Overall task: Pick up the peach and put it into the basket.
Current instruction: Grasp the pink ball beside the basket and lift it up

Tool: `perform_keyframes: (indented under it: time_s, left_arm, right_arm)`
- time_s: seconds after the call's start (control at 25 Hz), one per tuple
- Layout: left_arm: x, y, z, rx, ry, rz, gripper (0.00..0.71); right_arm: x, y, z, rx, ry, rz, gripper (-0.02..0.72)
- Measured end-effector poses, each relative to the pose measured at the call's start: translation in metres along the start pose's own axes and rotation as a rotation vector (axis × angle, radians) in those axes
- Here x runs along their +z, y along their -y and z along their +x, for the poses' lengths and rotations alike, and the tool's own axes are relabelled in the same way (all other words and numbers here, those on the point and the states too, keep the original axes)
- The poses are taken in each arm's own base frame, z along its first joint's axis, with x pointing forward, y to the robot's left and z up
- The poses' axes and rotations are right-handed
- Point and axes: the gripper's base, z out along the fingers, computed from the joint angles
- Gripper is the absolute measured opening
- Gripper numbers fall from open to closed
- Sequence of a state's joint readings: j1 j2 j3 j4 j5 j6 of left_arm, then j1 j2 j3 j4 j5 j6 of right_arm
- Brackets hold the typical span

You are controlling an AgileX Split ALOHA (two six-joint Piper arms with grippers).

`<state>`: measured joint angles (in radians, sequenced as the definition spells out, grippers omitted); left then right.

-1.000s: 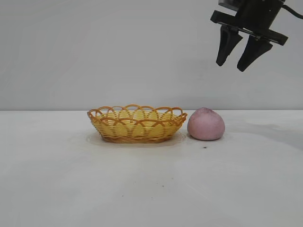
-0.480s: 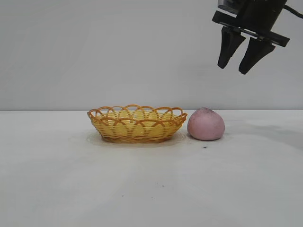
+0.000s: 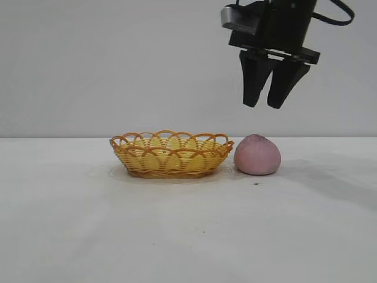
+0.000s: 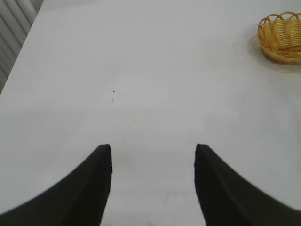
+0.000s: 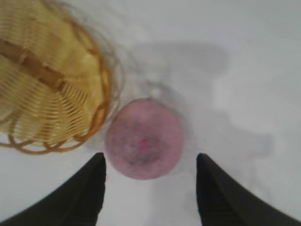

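Observation:
The pink peach (image 3: 257,155) sits on the white table just right of the yellow-orange wicker basket (image 3: 171,154), almost touching its rim. My right gripper (image 3: 264,106) hangs open and empty in the air above the peach, fingers pointing down, well clear of it. In the right wrist view the peach (image 5: 144,138) lies below and between the open fingers (image 5: 149,157), with the basket (image 5: 47,80) beside it. My left gripper (image 4: 153,148) is open and empty over bare table, far from the basket (image 4: 282,37); it is out of the exterior view.
The white table (image 3: 177,236) spreads wide in front of the basket and the peach. A few small dark specks (image 3: 255,183) lie on it. A plain grey wall stands behind.
My right gripper has moved left and lower, from the upper right corner to a spot above the peach. The peach and the basket have not moved.

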<state>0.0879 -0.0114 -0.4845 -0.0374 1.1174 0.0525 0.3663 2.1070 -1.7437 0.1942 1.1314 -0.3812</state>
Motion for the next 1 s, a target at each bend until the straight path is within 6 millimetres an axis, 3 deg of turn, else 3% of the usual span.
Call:
perform_keyframes:
  time_s: [0.28, 0.96, 1.0]
  left_arm:
    - [0.0, 0.0, 0.0, -0.002, 0.0, 0.0, 0.348]
    - [0.0, 0.0, 0.0, -0.002, 0.0, 0.0, 0.348]
    - [0.0, 0.0, 0.0, -0.002, 0.0, 0.0, 0.348]
  right_arm:
    - [0.012, 0.0, 0.004, -0.004, -0.078, -0.017, 0.368]
    - [0.057, 0.01, -0.009, 0.004, -0.14, -0.046, 0.368]
    - [0.059, 0.011, -0.009, 0.005, -0.142, -0.048, 0.326]
